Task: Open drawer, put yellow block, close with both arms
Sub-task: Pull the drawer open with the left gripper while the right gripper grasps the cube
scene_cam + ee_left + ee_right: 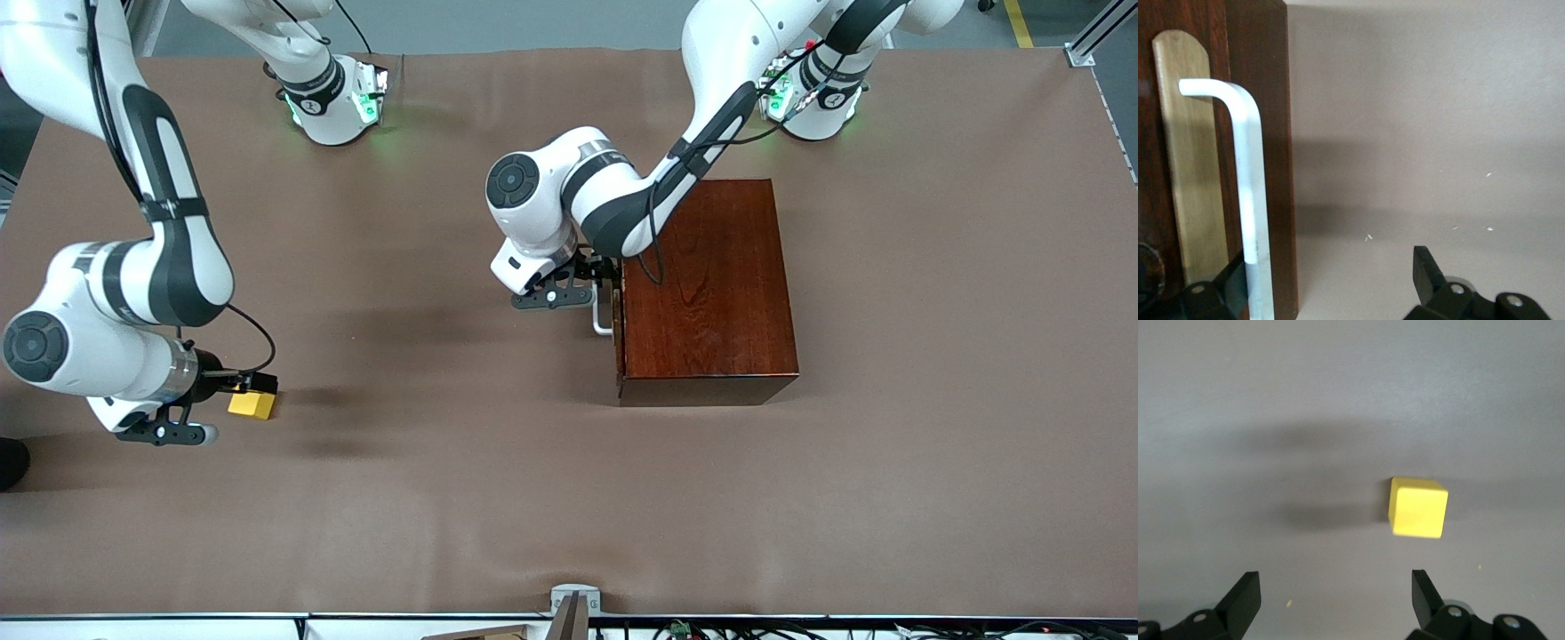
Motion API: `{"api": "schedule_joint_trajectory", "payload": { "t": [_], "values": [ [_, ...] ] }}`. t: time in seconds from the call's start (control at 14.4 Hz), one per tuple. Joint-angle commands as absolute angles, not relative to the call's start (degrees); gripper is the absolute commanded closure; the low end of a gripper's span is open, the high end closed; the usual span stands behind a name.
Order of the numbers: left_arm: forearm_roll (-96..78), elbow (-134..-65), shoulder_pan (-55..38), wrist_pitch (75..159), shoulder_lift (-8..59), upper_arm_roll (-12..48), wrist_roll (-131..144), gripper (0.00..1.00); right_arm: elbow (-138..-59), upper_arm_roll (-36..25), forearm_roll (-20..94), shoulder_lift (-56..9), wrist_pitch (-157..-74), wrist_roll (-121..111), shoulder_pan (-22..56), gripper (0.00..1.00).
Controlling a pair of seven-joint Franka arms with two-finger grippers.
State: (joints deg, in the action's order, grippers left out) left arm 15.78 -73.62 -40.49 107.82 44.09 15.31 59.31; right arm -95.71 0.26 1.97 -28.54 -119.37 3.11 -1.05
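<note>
We see the drawer [620, 329] shut, its dark front flush with the mahogany box [707, 289], which sits on the brown table [569, 498] toward the left arm's end. The white bar handle [602, 318] sticks out from the drawer front, facing the right arm's end of the table. In the left wrist view the handle [1248, 193] runs along a pale wood strip [1195, 167] on the dark drawer front [1271, 133].

The left gripper [594, 286] is at the handle. Its claw is spread wide: in the left wrist view one finger [1228, 287] is against the handle, on the drawer-front side, and the other finger [1426, 270] stands well apart over bare table. We see nothing clamped in it.

The yellow block [252, 405] rests on the table toward the right arm's end, well apart from the box and nearer to the front camera than the drawer handle. In the right wrist view the block [1418, 507] lies on the cloth, clear of both fingertips.

The right gripper [258, 388] is high over the table, with the block ahead of its fingers. Its claw is wide open, both fingers [1245, 593] apart, gripping nothing.

Both arm bases glow green along the top edge of the table in the front view.
</note>
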Motion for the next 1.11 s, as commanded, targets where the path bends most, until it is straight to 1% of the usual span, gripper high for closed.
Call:
{"api": "schedule_joint_trajectory", "payload": {
  "t": [0.0, 0.21, 0.35, 0.63, 1.04],
  "values": [
    [17.0, -72.6, -41.3, 111.4, 44.7, 15.3, 61.5, 0.0, -100.6, 1.0, 1.9, -27.8, -126.4, 3.7, -3.2, 0.0],
    [16.6, -72.6, -41.7, 112.6, 44.6, 15.5, 61.5, 0.0, -102.7, 0.9, 1.9, -29.2, -133.1, 3.7, -4.7, 0.0],
    [16.5, -72.6, -42.3, 113.8, 44.6, 15.5, 61.5, 0.0, -103.1, 0.8, 1.8, -30.5, -135.5, 3.7, -5.6, 0.0],
    [16.2, -72.6, -42.4, 116.4, 45.6, 16.2, 61.4, 0.0, -103.1, 0.8, 1.9, -32.9, -136.7, 5.7, -7.1, 0.0],
    [12.5, -72.6, -43.0, 120.2, 46.0, 16.3, 60.9, 0.0, -103.5, 0.8, 1.9, -35.0, -136.5, 10.1, -6.6, 0.0]
  ]
}}
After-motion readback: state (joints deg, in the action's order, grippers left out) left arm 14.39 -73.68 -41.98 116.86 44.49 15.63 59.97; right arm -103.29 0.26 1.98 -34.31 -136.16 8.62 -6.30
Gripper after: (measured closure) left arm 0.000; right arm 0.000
